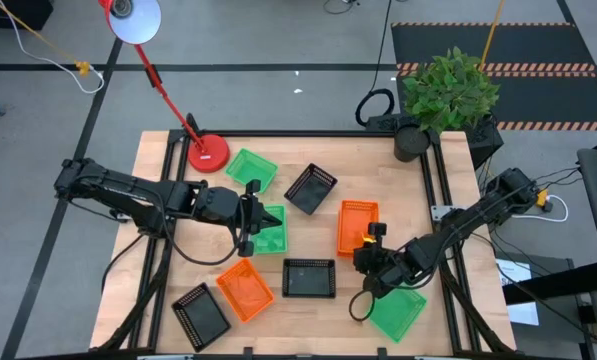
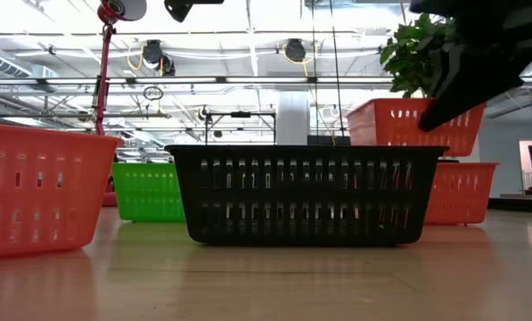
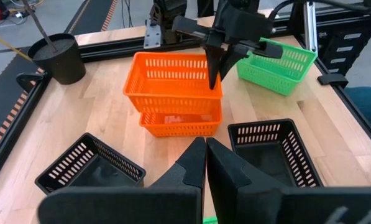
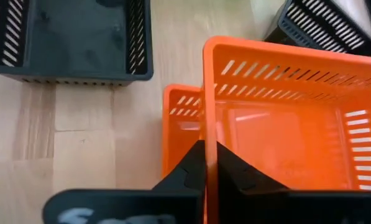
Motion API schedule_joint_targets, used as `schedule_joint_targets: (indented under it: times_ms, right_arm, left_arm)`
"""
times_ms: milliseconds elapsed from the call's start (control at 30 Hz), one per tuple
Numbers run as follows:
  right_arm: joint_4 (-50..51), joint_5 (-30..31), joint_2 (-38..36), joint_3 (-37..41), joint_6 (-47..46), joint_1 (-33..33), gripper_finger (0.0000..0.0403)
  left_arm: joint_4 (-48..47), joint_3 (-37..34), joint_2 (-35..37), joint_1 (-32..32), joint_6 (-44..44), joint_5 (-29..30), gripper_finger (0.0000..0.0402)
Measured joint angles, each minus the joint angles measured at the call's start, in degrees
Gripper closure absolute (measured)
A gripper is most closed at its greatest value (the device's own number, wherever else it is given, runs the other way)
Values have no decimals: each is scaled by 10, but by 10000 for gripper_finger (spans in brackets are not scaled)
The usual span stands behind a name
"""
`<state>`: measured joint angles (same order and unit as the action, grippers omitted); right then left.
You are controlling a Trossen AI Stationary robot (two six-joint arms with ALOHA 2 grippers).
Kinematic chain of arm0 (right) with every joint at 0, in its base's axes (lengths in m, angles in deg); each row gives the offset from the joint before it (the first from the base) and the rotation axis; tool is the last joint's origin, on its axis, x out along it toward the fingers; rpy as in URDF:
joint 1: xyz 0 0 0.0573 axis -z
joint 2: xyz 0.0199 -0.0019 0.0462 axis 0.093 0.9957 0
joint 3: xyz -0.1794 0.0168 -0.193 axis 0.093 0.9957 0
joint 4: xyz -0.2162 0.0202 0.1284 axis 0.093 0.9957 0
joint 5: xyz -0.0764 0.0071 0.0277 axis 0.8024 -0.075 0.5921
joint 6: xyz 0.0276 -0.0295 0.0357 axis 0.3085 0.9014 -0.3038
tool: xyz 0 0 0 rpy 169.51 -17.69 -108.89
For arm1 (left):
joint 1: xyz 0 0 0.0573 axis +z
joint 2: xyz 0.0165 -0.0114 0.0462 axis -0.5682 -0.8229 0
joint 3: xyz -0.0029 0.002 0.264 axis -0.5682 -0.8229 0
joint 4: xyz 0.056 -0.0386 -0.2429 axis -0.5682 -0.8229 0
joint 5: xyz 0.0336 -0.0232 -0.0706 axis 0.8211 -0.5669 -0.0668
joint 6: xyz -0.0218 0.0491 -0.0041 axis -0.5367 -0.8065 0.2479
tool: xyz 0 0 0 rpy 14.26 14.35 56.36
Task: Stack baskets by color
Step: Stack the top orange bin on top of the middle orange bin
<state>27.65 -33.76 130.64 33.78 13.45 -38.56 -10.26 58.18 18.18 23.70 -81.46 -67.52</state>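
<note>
Between end effector (image 4: 210,163) fingers: orange basket (image 4: 284,124) wall

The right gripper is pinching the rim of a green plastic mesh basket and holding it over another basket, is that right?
Not quite: the right gripper pinches the rim of an orange plastic mesh basket, not green. It holds it over a second orange basket, as the right wrist view shows.

I work in a robotics lab or industrial test hall. My wooden table (image 1: 308,150) sits in a black metal frame (image 1: 433,170) on a grey floor, with hazard-striped matting (image 1: 538,68) at the upper right of the overhead view. Cables (image 1: 38,45) trail across the floor at the upper left. Level across the tabletop, I see exposed ceiling ducts (image 2: 292,49), pipes and rows of strip lights (image 2: 248,13) in a large open room.
</note>
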Motion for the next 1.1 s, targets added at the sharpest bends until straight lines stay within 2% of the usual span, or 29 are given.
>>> schedule_joint_targets:
  times_ms: [433,1100]
  right_arm:
    - [-39,-28,0,20,-15,3,383]
    - [-96,-44,-12,45,-28,10,222]
  left_arm:
    - [0,0,0,0,4,0,385]
    - [0,0,0,0,6,0,385]
